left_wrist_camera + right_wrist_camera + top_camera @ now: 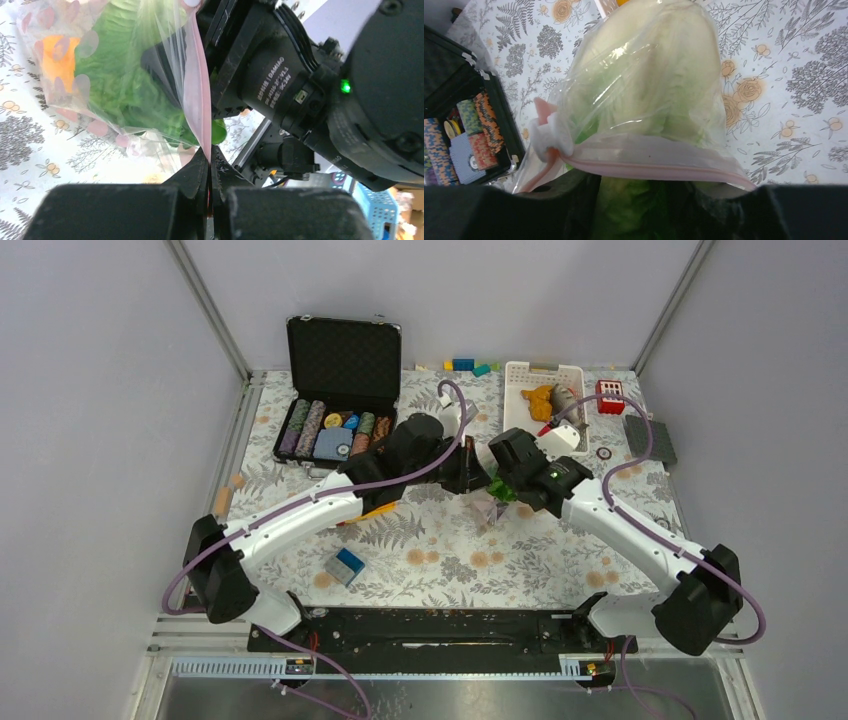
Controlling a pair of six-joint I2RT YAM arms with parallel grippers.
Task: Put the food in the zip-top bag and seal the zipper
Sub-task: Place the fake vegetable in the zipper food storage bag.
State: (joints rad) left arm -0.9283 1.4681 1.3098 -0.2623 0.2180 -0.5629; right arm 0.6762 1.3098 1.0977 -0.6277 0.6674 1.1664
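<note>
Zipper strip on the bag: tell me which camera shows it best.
Right wrist. The pink zipper strip runs across the frame there, its length in view. Left wrist sees it edge-on, a thin pink line pinched in the left hand. From the top it is too small to make out.

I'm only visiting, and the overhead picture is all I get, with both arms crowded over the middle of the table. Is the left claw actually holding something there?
Observer: Yes. The left wrist view shows the left gripper shut on the pink zipper strip of the zip-top bag.
Operator: Is anything inside it?
Observer: Green lettuce and an orange piece show through the plastic.
Operator: So is it sealed?
Observer: Not yet, it seems. In the right wrist view, lettuce shows on the camera's side of the zipper line, and the white slider sits at one end.
</note>
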